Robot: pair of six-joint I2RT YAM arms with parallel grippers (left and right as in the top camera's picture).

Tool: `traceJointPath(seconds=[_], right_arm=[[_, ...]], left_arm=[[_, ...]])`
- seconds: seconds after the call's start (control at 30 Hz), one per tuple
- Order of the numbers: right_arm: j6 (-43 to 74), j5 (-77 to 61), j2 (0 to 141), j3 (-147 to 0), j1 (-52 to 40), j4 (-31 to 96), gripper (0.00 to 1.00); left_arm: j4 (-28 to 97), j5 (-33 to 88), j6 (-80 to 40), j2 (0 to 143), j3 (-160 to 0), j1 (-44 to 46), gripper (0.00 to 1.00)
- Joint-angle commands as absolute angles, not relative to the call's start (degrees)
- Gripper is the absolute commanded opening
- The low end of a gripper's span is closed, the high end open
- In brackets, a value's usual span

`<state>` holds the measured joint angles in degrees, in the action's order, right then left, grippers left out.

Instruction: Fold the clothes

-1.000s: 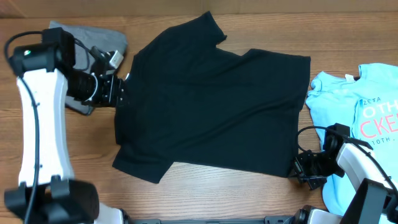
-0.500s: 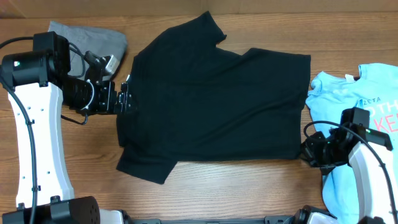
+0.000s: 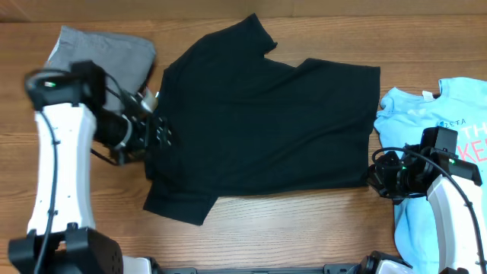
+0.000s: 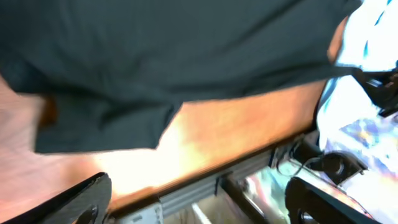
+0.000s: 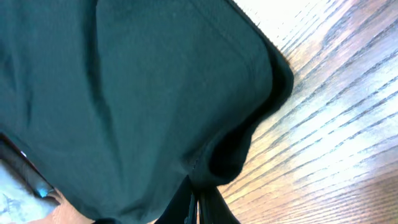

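left arm (image 3: 57, 167): white link runs from near-left base toward far side, bends right at the elbow | left claw (image 3: 158, 134): points right, high over the table, fingers (image 4: 84, 200) spread wide, nothing between | right arm (image 3: 456, 209): comes in from near-right, wrist points left | right claw (image 3: 376, 176): fingers (image 5: 194, 208) pressed together, pinching the black T-shirt (image 5: 124, 93) edge

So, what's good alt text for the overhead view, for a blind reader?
A black T-shirt lies spread on a wooden table. The left gripper is open at its left edge; the right gripper pinches its lower right corner.
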<state>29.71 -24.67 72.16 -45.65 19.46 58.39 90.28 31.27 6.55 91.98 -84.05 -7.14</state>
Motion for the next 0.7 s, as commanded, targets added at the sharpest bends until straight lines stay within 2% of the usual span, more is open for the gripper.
traceJointPath(seconds=[0.0, 0.27, 0.47, 0.67], right_arm=[[29.1, -25.6, 71.8, -46.5, 19.6, 57.7, 0.04], [29.1, -25.6, 71.8, -46.5, 19.6, 57.4, 0.04], [29.1, -25.6, 71.8, -46.5, 19.6, 57.5, 0.04], [29.1, -25.6, 71.8, -46.5, 19.6, 57.5, 0.04]], left_arm=[[86.5, 30.3, 1.3, 91.7, -76.1, -2.5, 0.86], [77.4, 10.7, -13.4, 91.8, -66.3, 15.7, 0.82], [75.3, 5.9, -23.7, 92.0, -61.9, 28.6, 0.76], [73.0, 4.2, -28.0, 93.8, -58.0, 32.7, 0.66]])
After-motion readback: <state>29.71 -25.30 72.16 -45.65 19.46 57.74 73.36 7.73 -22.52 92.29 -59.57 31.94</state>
